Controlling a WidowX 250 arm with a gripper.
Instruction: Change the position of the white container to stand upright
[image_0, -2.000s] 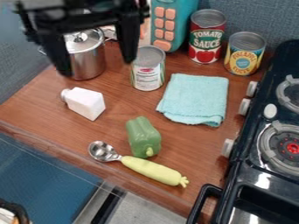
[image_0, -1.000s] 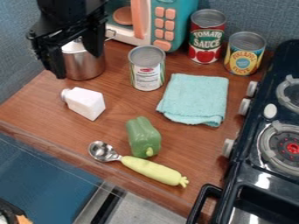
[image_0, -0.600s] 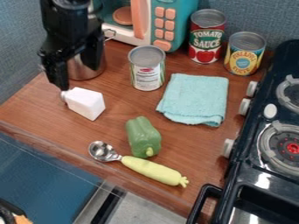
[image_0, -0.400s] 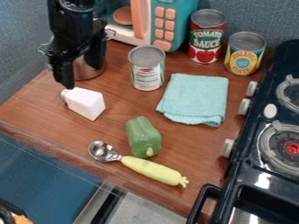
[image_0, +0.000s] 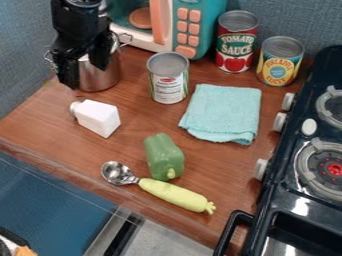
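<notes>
The black gripper (image_0: 87, 77) hangs at the upper left in front of the metal pot, its fingers spread apart with nothing between them. Below it, and not touched by it, the white container (image_0: 98, 118) lies on its side on the wooden counter. The container's round cap points to the left, toward the upper left of the view, and its flat base faces the lower right.
Behind the gripper stands a metal pot (image_0: 101, 74). A can (image_0: 168, 80) and a folded teal cloth (image_0: 222, 113) are right of the container; a green pepper (image_0: 164, 156) and a spoon (image_0: 175, 195) lie nearer. The stove (image_0: 300, 200) borders the counter's right side.
From the top of the view the gripper moved down and left, then slightly right, and most recently a little back up. The container has stayed where it was.
</notes>
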